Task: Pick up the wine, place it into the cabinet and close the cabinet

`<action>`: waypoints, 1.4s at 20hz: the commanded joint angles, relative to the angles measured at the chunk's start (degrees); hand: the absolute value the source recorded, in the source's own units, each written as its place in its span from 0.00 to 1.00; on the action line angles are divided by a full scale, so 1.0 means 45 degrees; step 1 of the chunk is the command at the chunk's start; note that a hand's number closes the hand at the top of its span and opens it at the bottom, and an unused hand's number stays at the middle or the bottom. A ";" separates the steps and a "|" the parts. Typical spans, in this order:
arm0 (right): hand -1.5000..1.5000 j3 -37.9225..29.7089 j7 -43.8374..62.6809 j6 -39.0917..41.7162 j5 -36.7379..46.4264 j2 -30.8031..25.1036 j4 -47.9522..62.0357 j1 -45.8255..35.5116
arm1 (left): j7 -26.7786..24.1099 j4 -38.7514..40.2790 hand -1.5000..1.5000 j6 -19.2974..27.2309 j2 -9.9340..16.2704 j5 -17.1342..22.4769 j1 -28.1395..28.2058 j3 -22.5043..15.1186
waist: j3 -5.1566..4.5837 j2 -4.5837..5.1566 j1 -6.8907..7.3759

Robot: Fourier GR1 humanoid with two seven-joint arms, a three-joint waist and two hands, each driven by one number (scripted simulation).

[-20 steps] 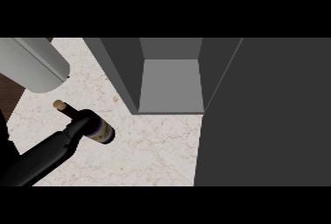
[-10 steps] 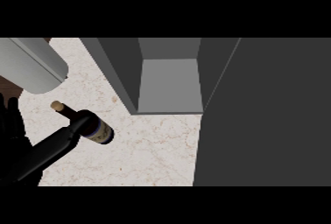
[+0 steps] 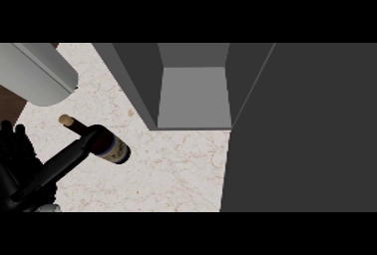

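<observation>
Wine bottle [image 3: 110,148] lay up-right of my left hand [image 3: 21,164], not yet held.
Long axis ran upper left to lower right; fingers [image 3: 16,134] straight and spread; cabinet [image 3: 193,94] open at upper center.

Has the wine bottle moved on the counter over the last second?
No. The wine bottle lies at the same spot, left of and just below the open cabinet. Only the left hand has come up beside it.

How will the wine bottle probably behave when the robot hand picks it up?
The wine bottle looks rigid and probably heavy for its size. Its smooth round body may slip or roll. Its narrow corked neck suggests it could tip easily.
</observation>
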 commanded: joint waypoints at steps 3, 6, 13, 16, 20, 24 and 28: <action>0.00 0.0759 0.0576 0.0141 -0.0748 -0.0021 -0.1997 0.1212 | -0.3136 0.1737 0.00 -0.1002 -0.0311 0.2807 0.0924 0.1228 | -0.0003 -0.0033 0.0005; 0.00 -0.0660 0.0447 0.0418 -0.2006 -0.0180 -0.1627 0.0615 | -0.4724 0.3286 0.00 -0.1322 -0.0720 0.3797 0.0594 0.1405 | 0.0002 0.0012 -0.0014; 0.00 0.0000 0.0191 0.0492 -0.1343 0.0240 -0.1235 0.0811 | -0.8018 0.5173 0.00 -0.3408 -0.0733 0.6818 0.1639 0.2082 | -0.0003 -0.0011 0.0095; 0.00 0.0261 0.0258 0.0650 -0.1271 0.0161 -0.1750 0.1149 | -0.8524 0.6596 0.00 -0.4883 -0.0737 0.7558 0.0997 0.2097 | -0.0004 -0.0011 -0.0034; 0.00 -0.0012 0.0979 0.0356 -0.0902 0.0277 -0.1548 0.0221 | -1.0634 0.8538 0.00 -0.5574 -0.0739 0.8669 0.0624 0.2110 | 0.0000 0.0009 0.0060; 0.00 -0.0514 -0.0020 0.1120 -0.1619 -0.0005 -0.1310 0.1264 | -1.0632 0.9809 0.00 -0.6656 -0.0739 0.9377 -0.0405 0.2901 | 0.0017 -0.0007 -0.0050; 0.00 -0.0070 0.0640 0.0809 -0.1175 0.0316 -0.1444 0.0563 | -1.2184 1.1379 0.00 -0.6997 -0.0740 1.0162 -0.0444 0.1990 | 0.0008 0.0004 0.0014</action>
